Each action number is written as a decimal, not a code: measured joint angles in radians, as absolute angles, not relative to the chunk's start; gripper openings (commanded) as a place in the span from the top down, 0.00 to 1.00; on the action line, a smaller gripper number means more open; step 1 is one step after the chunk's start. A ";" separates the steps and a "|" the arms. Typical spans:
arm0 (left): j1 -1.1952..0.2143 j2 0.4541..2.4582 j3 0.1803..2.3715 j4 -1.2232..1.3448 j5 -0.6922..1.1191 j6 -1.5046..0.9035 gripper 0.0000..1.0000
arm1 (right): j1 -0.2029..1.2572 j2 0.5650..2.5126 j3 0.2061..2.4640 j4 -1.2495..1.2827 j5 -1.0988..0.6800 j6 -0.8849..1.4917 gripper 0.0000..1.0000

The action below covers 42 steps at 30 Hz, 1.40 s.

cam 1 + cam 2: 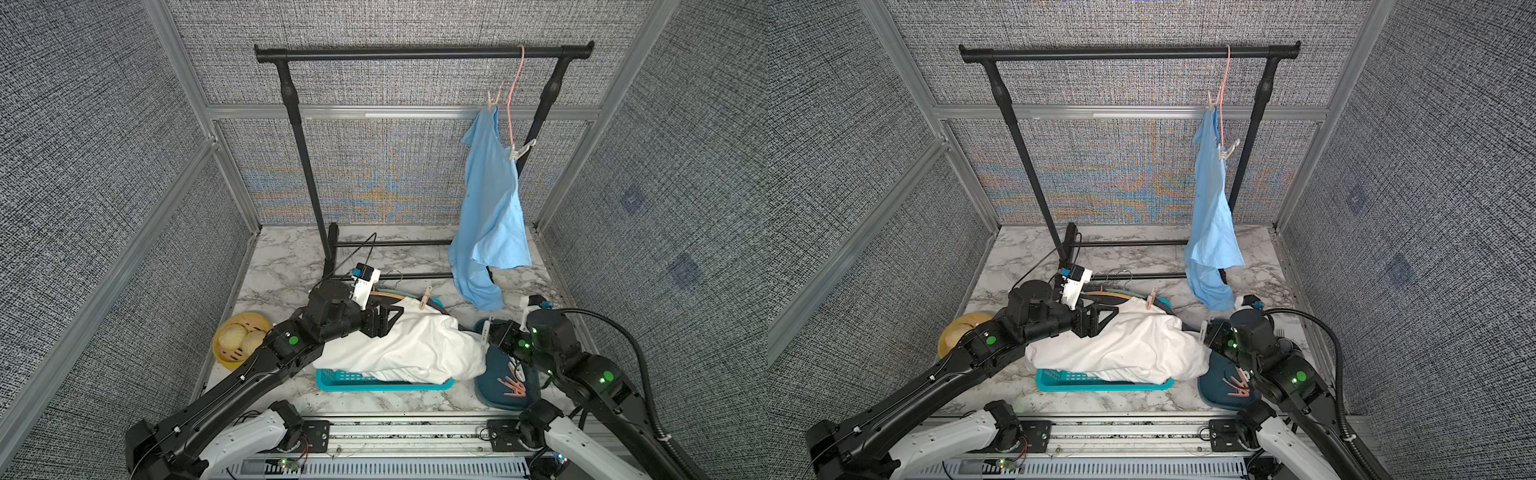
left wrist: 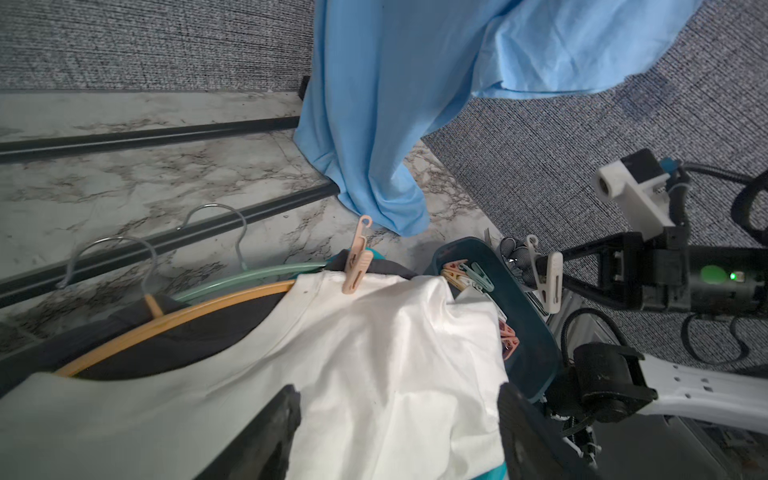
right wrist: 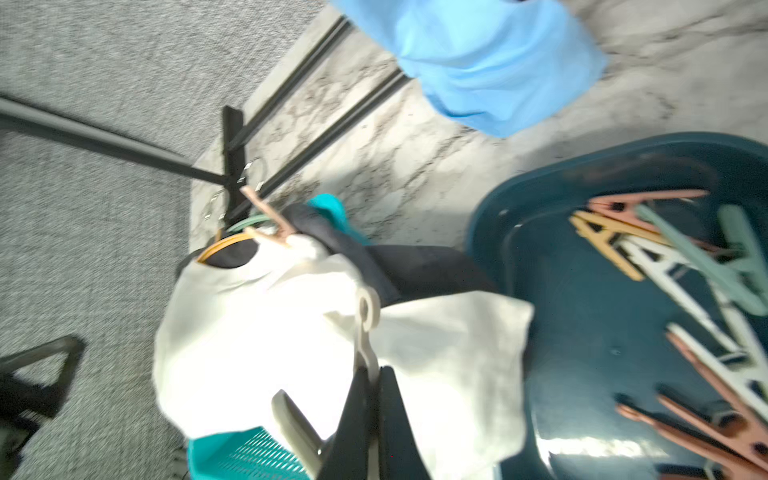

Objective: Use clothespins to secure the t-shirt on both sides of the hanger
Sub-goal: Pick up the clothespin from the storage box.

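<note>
Pinching white clothespin (image 2: 549,282) in right jaws, with left jaws spread above white t-shirt (image 1: 415,345); may clip loose cloth only, missing the half-buried wooden hanger (image 2: 174,320).

At back, black rack (image 1: 424,53) upright on marble table (image 1: 291,253). At left edge, yellow basket (image 1: 228,365) holding two pale buns (image 1: 232,336). Front centre, teal basket (image 1: 353,380), slotted sides. Just right of it, dark blue tray (image 1: 494,374). Around three sides, grey woven walls (image 1: 104,166) in aluminium frame (image 1: 374,112).
</note>
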State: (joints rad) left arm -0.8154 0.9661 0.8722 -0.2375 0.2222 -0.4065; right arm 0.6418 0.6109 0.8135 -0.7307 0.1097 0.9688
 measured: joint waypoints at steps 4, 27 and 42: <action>-0.857 0.956 0.854 -0.207 0.196 -0.342 0.29 | 0.822 0.686 0.867 -0.622 0.189 0.974 1.00; -0.893 0.768 0.665 0.025 0.051 -0.152 0.34 | 1.114 1.200 1.201 -0.183 0.563 0.777 1.00; -0.894 0.859 0.665 0.215 -0.016 -0.154 0.50 | 1.114 1.291 1.252 -0.150 0.543 0.690 1.00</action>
State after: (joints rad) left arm -0.8944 0.8593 0.6651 0.2150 -0.0158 -0.1539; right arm 1.1141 1.2907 1.2518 -0.1505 0.5426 0.6895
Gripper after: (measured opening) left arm 0.497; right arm 0.055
